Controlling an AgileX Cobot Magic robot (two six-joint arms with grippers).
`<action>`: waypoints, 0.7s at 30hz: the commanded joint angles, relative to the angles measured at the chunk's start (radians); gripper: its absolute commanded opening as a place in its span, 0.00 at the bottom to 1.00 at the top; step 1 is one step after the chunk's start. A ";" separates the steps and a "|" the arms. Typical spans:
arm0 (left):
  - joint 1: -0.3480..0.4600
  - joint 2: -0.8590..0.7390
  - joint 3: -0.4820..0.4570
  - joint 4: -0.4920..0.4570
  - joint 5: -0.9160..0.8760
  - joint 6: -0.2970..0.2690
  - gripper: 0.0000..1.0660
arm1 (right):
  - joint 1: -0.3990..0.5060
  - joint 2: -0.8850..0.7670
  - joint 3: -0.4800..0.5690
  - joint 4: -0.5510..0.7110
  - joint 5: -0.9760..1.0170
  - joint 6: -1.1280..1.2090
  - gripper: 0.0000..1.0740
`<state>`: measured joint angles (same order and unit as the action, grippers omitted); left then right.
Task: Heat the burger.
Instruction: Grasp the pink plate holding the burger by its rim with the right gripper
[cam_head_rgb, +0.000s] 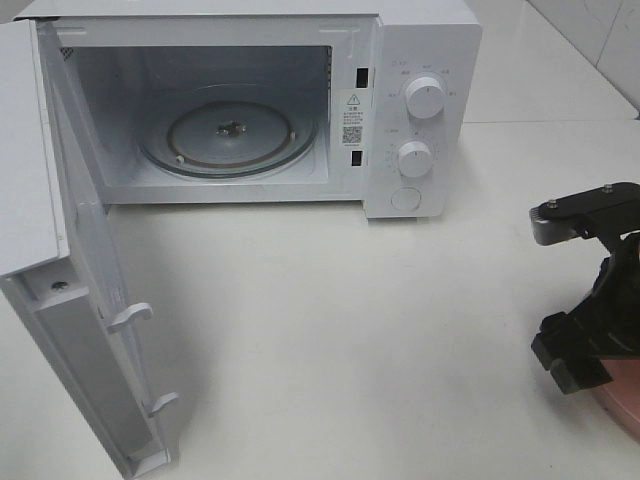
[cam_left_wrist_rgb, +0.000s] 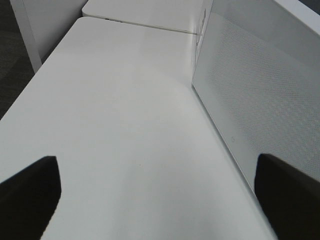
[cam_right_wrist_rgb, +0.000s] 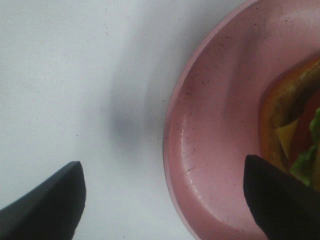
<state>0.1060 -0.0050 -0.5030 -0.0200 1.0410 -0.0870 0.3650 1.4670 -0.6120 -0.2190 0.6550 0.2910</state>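
- sitting on the pink plate (cam_right_wrist_rgb: 215, 150): the burger (cam_right_wrist_rgb: 295, 125), right of the microwave (cam_head_rgb: 425, 40).
- right gripper (cam_right_wrist_rgb: 165, 197): jaws wide apart, astride the plate's rim.
- left gripper (cam_left_wrist_rgb: 157, 195): jaws apart beside the open door (cam_head_rgb: 85, 300).
- glass turntable (cam_head_rgb: 230, 135) in the microwave.

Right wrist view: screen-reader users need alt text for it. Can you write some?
A burger sits on a pink plate, both cut off by the frame edge, beside white table. The dark jaws stand open astride the plate's rim.

White table (cam_head_rgb: 330, 330): white microwave (cam_head_rgb: 420, 110), door swung open, is set on it well apart from the right gripper (cam_right_wrist_rgb: 165, 202); pink plate (cam_right_wrist_rgb: 215, 150) is laid partly beneath that gripper.
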 joint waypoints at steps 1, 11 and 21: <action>-0.008 -0.018 0.002 -0.002 -0.006 -0.005 0.92 | -0.006 0.032 0.010 -0.001 -0.047 -0.012 0.77; -0.008 -0.018 0.002 -0.002 -0.006 -0.005 0.92 | -0.063 0.129 0.003 -0.008 -0.079 -0.011 0.75; -0.008 -0.018 0.002 -0.002 -0.006 -0.005 0.92 | -0.087 0.133 0.002 -0.007 -0.140 -0.012 0.73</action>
<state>0.1060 -0.0050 -0.5030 -0.0200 1.0410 -0.0870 0.2840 1.5990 -0.6060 -0.2210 0.5260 0.2890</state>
